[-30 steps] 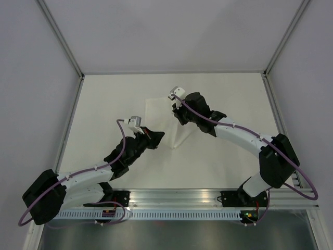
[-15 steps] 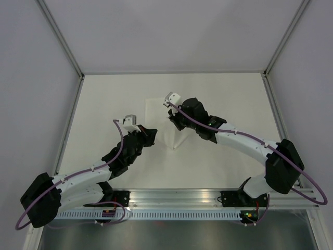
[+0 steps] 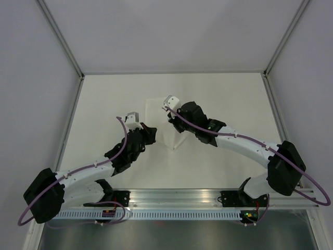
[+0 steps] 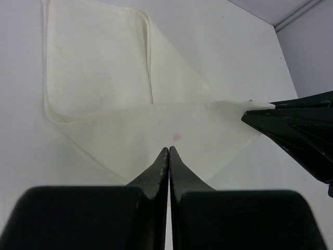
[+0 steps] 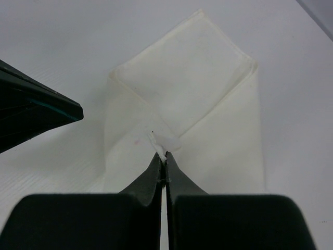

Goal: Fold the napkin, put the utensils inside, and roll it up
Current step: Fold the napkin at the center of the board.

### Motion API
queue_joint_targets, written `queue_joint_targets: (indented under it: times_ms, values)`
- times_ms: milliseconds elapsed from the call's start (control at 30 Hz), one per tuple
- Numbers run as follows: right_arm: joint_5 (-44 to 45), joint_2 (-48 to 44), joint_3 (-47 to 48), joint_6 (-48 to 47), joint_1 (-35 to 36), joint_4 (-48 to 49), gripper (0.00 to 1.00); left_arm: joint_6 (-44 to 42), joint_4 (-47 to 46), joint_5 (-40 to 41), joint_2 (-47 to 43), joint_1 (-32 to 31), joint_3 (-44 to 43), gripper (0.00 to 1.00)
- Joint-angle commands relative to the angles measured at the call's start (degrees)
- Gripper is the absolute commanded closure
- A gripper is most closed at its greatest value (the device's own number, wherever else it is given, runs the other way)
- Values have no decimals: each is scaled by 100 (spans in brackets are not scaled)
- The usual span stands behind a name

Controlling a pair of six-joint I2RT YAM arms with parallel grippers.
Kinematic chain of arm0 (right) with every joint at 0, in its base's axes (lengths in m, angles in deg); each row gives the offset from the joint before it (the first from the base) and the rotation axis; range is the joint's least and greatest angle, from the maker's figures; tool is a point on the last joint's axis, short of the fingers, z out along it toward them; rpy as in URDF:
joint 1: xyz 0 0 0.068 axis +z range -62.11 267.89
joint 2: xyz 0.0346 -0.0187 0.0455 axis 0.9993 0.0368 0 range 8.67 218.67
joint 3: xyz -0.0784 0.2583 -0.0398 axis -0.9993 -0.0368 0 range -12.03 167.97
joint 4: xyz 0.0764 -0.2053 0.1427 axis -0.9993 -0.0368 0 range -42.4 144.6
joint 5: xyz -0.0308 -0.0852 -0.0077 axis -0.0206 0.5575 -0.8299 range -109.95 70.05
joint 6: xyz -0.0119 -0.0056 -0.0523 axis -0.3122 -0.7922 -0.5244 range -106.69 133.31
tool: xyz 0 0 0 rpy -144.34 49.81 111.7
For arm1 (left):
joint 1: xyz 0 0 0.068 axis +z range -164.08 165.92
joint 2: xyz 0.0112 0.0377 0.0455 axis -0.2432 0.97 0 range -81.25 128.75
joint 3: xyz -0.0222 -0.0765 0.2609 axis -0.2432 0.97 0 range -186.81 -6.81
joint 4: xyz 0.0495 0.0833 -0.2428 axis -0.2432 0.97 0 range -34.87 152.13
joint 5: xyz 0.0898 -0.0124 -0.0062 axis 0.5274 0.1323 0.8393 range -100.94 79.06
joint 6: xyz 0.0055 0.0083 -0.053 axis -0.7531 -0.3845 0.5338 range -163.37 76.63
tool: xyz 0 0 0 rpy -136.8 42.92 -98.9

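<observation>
The white napkin [image 3: 154, 110] lies at mid-table, partly folded, with one corner lifted over itself. My right gripper [image 3: 173, 121] is shut on that raised corner, and the pinched tip of cloth shows at the gripper [image 5: 162, 156] in the right wrist view, above the rest of the napkin [image 5: 197, 67]. My left gripper [image 3: 151, 132] is shut with nothing between its fingers. Its tips [image 4: 169, 151] hover over the near part of the napkin [image 4: 99, 67]. The right gripper's fingers [image 4: 291, 125] come in from the right of the left wrist view. The utensils are out of view.
Metal frame posts and pale walls bound the off-white table [image 3: 229, 99] at the back and sides. An aluminium rail [image 3: 177, 197] with the arm bases runs along the near edge. The left gripper's fingers [image 5: 36, 109] reach into the right wrist view from the left.
My right gripper has carried the napkin corner slightly toward the near edge. My left gripper has shifted slightly left and away from the near edge.
</observation>
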Motion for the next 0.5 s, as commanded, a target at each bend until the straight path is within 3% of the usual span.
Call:
queue_joint_targets:
  times_ms: [0, 467]
  values:
    - [371, -238, -85, -129, -108, 115, 100, 23, -58, 79, 156, 9, -306, 98]
    - [380, 245, -454, -480, -837, 466, 99, -223, -207, -439, 771, 62, -596, 98]
